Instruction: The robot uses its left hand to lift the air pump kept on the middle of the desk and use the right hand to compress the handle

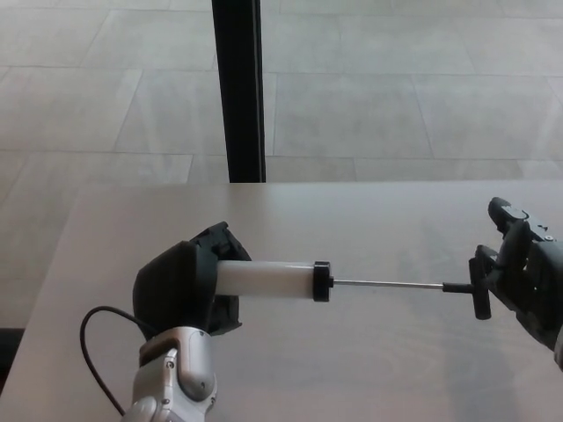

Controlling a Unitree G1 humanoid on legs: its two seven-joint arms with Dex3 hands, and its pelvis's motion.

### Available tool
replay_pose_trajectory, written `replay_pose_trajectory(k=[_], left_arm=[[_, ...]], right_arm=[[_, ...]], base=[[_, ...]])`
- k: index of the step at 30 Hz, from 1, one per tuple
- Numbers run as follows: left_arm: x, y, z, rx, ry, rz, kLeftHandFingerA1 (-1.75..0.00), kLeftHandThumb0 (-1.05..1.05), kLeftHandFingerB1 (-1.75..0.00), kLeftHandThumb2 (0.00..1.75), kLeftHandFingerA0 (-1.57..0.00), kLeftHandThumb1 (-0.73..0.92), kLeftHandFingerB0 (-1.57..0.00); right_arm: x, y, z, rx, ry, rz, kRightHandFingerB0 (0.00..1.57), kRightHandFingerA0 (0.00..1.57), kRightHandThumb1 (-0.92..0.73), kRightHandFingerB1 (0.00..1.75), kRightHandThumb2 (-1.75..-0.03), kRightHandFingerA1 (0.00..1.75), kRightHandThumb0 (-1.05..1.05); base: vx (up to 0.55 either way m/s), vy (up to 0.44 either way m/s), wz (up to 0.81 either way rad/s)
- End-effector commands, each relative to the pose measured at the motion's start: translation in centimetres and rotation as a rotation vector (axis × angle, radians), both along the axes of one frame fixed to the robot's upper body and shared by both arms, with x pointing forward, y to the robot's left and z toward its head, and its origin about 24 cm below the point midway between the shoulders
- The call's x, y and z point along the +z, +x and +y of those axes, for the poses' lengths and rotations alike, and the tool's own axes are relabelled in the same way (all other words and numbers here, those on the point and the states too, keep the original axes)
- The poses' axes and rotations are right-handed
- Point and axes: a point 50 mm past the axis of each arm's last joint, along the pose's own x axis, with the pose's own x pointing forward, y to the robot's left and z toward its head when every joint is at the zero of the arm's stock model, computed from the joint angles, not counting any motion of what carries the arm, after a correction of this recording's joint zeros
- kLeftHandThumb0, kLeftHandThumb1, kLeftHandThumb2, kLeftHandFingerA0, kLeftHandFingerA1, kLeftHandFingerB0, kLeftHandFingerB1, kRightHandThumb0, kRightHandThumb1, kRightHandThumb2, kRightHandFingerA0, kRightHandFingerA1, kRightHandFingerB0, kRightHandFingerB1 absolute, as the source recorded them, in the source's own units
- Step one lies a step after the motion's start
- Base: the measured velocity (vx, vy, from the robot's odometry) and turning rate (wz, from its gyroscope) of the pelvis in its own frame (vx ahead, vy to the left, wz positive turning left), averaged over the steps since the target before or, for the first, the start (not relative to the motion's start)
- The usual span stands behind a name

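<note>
Left robot hand (180,290): mine, wrapped around the near end of the air pump (268,279), holding it clear of the surface (369,220) with the barrel roughly level.
Pump position: white barrel projects from my left robot hand toward my right; thin rod (387,284) fully extended beyond the black collar.
Handle (478,287): black T-bar at the rod's far end, directly against my right robot hand (523,277).
Right robot hand: fingers partly curled beside the T-bar; I cannot tell whether they are closed on it.
Task status, my judgement: lift done, compression not begun.
Risk one: pushing off the rod's line could bend the thin rod.
Risk two: a loose hold could let the T-bar slip sideways.
Risk three: the push could twist the barrel in my left grasp.
</note>
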Motion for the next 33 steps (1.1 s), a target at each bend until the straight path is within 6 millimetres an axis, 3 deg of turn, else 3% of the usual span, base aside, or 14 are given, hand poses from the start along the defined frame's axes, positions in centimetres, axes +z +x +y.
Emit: replay_pose_trajectory(k=[1,17,18,20,21,22,24,25,32,33], left_arm=[[0.1,0.1,0.2,0.015,0.002,-0.017,-1.75,-0.11,-1.50,1.27,-0.99,0.51,-0.86],[1.2,0.8,-1.6,0.016,-0.076,-0.045,-1.75,-0.14,-1.55,1.29,-1.02,0.49,-0.84],[1.2,0.8,-1.6,0.017,-0.075,-0.044,-1.75,-0.12,-1.53,1.30,-1.03,0.47,-0.87],[1.2,0.8,-1.5,0.014,-0.068,-0.041,-1.75,-0.13,-1.54,1.31,-1.02,0.46,-0.86],[1.1,0.8,-1.5,0.016,-0.067,-0.043,-1.75,-0.13,-1.54,1.30,-1.02,0.47,-0.87],[1.1,0.8,-1.5,0.014,-0.061,-0.048,-1.75,-0.13,-1.54,1.29,-1.02,0.47,-0.87],[1.1,0.9,-1.5,0.013,-0.059,-0.049,-1.75,-0.13,-1.54,1.29,-1.02,0.47,-0.87],[1.0,0.8,-1.7,0.007,-0.046,-0.047,-1.75,-0.14,-1.56,1.30,-1.01,0.45,-0.89],[0.9,0.9,-2.1,-0.019,-0.015,-0.069,-1.75,-0.13,-1.47,1.26,-1.02,0.48,-0.92],[1.2,1.1,-2.2,-0.021,0.013,-0.058,-1.75,-0.20,-1.38,1.06,-0.96,0.59,-0.90]], right_arm=[[0.4,0.2,-0.2,-0.008,-0.017,-0.004,0.00,0.00,-0.92,0.01,-1.32,0.15,-1.03],[-1.9,-0.4,2.4,-0.003,0.125,0.025,0.00,0.00,-0.92,0.04,-1.32,0.18,-0.99],[-2.0,-0.5,2.5,-0.002,0.129,0.035,0.00,0.00,-0.92,0.00,-0.99,0.00,-0.92],[-2.0,-0.3,2.6,0.000,0.126,0.038,0.00,0.00,-0.92,0.00,-0.92,0.00,-0.94],[-1.9,-0.3,2.6,0.007,0.118,0.039,0.00,0.00,-0.92,0.00,-1.03,0.00,-0.94],[-1.7,-0.1,2.7,0.011,0.116,0.033,0.00,0.00,-0.92,0.00,-0.92,0.00,-0.94],[-1.7,0.0,2.7,0.013,0.115,0.030,0.00,0.00,-0.92,0.00,-0.92,0.00,-0.94],[-1.3,0.2,2.9,0.018,0.101,0.015,0.00,0.00,-0.92,0.01,-1.34,0.14,-1.02],[-0.7,0.5,4.0,0.064,0.066,0.005,0.00,0.00,-0.92,0.01,-1.33,0.14,-1.05],[-0.5,0.6,4.3,0.068,0.057,0.001,0.00,0.00,-0.92,0.03,-1.33,0.15,-1.05]], base=[[0.00,0.000,0.00],[0.00,0.000,0.00],[0.00,0.000,0.00],[0.00,0.000,0.00],[0.00,0.000,0.00],[0.00,0.000,0.00],[0.00,0.000,0.00],[0.00,0.000,0.00],[0.00,0.000,0.00],[0.00,0.000,0.00]])
